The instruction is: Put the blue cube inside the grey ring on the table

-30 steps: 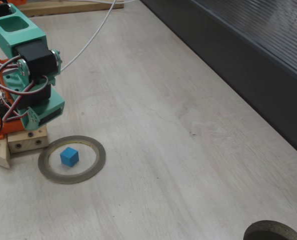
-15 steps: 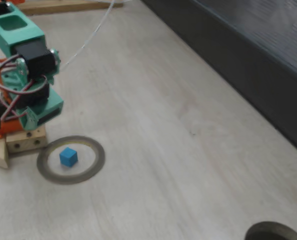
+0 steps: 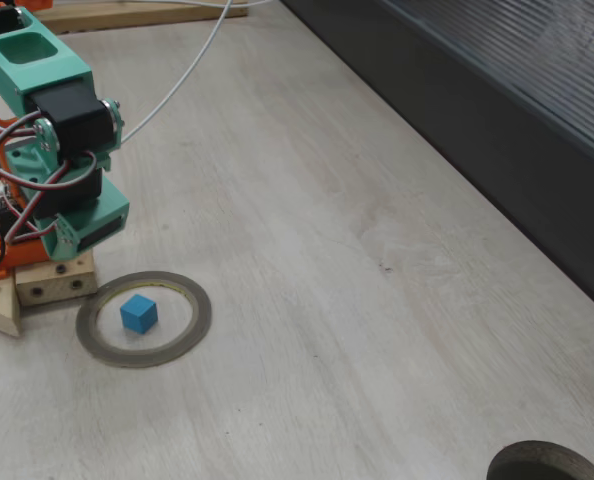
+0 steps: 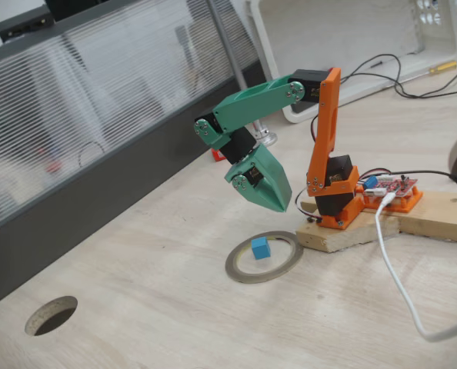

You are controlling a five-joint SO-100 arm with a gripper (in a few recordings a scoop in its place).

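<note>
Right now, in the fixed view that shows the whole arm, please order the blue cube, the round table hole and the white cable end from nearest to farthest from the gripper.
1. blue cube, just below the gripper, inside the grey ring.
2. white cable, lower right.
3. table hole, far lower left.

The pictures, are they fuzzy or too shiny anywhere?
Both fixed views look sharp: the blue cube and the grey ring have crisp edges. In a fixed view the window behind is bright and washed out. Shadows on the table are soft.
</note>
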